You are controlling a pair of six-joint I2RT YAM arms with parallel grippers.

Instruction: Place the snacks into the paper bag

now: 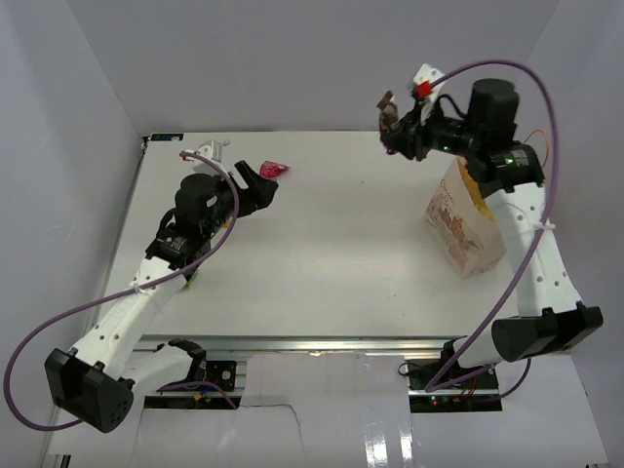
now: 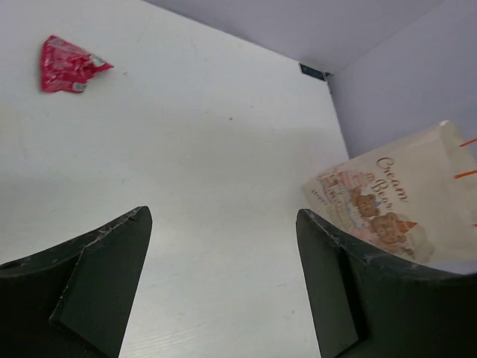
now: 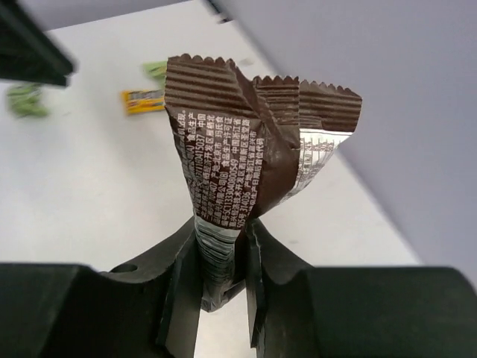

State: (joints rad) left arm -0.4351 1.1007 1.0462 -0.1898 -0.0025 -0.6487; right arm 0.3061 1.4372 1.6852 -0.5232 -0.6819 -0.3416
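The white worktop [image 1: 331, 273] runs from its near edge, where both arms are bolted, back to plain pale walls [image 1: 292, 58] that close it in on the left, right and far sides. Most of its middle is bare and matte.

At the near left, a greenish packet [image 1: 191, 277] shows from under the left arm [image 1: 146, 283], which hides too much of it to make out. The left tool [image 2: 222, 216] hovers over the left half, its jaws wide with nothing between them. Just beyond it, a pink wrapper [image 1: 274, 171] lies flat on the worktop, apart from the fingers.

On the right half sits the paper bag [image 1: 458, 229], its printed side turned toward the middle. The right arm [image 1: 531, 244] crosses above it and hides part of its top.

Farther back, the right tool [image 3: 221, 253] sits high near the far edge, left of the bag. It is pinched tight on the lower end of a dark brown bar [image 3: 238, 156], which stands up from the jaws, crimped end topmost, clear of the worktop.

In the right wrist view, a yellow pack [image 3: 144, 100] and a blurred green shape [image 3: 155, 69] lie on the worktop well beyond the bar.
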